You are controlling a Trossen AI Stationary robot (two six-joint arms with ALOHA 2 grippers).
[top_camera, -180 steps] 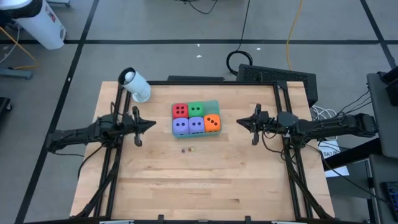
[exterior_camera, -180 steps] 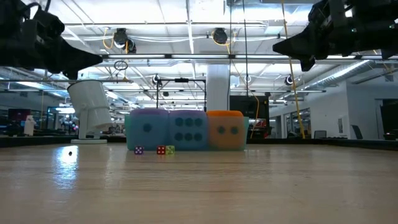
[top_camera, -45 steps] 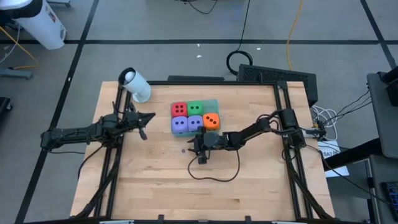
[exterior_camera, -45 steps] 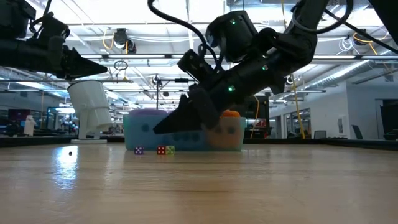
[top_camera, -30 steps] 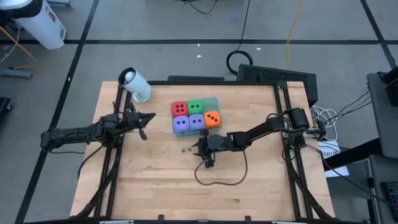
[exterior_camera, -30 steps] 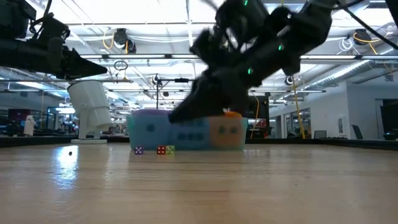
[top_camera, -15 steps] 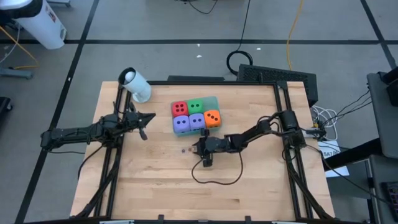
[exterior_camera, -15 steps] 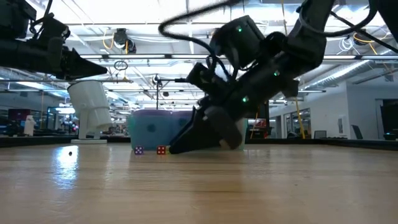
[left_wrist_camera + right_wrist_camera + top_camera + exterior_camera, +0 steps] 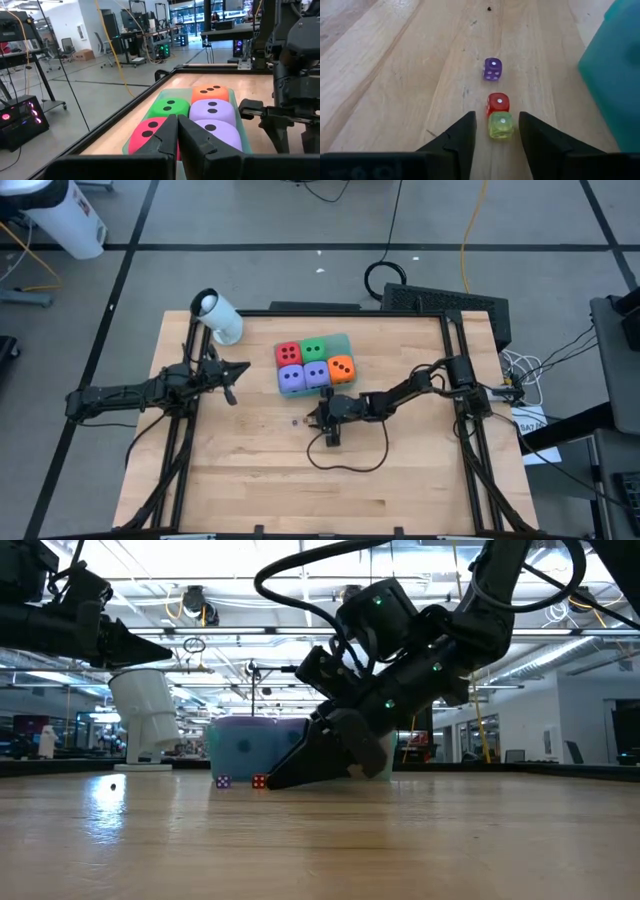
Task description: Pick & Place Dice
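Right gripper [image 9: 314,418] low on the table, just in front of the teal tray [image 9: 348,344]; fingers apart, straddling a tiny yellow-green die [image 9: 501,125] (no firm contact visible). Tiny red die [image 9: 497,104] touches it; tiny purple die [image 9: 492,69] just beyond. In the tray: red [image 9: 289,356], green [image 9: 315,352], orange [image 9: 341,367] and two purple-blue soft dice [image 9: 291,381]. Left gripper [image 9: 243,367] hovers left of the tray, fingers pressed together, empty.

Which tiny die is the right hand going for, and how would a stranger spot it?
Start at the teal tray of big soft dice. On the bare wood in front lie three tiny dice. The yellow-green die sits between the right hand's open fingers, touching the tiny red one.
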